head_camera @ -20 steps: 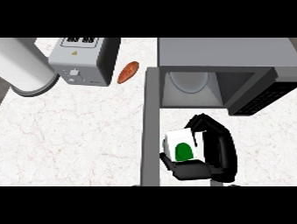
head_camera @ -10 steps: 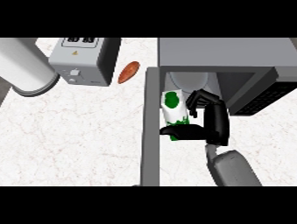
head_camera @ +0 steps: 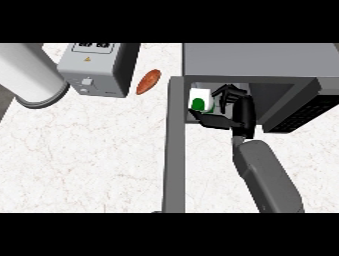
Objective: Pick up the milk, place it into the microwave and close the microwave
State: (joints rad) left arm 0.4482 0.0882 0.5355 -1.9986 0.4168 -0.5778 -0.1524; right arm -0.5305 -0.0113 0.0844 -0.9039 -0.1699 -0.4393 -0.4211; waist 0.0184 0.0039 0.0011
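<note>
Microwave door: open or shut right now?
Open. The microwave door swings out toward the camera, and the right hand holds the milk at the opening.

You see the white milk carton [head_camera: 200,99] with its green mark at the microwave's [head_camera: 264,65] open mouth, door [head_camera: 173,145] swung toward six o'clock.

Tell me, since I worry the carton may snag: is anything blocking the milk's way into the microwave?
Nothing visible blocks it. The right hand has its fingers curled round the milk carton, which is right at the microwave opening. The microwave door is swung open toward the camera, clear of the path.
</note>
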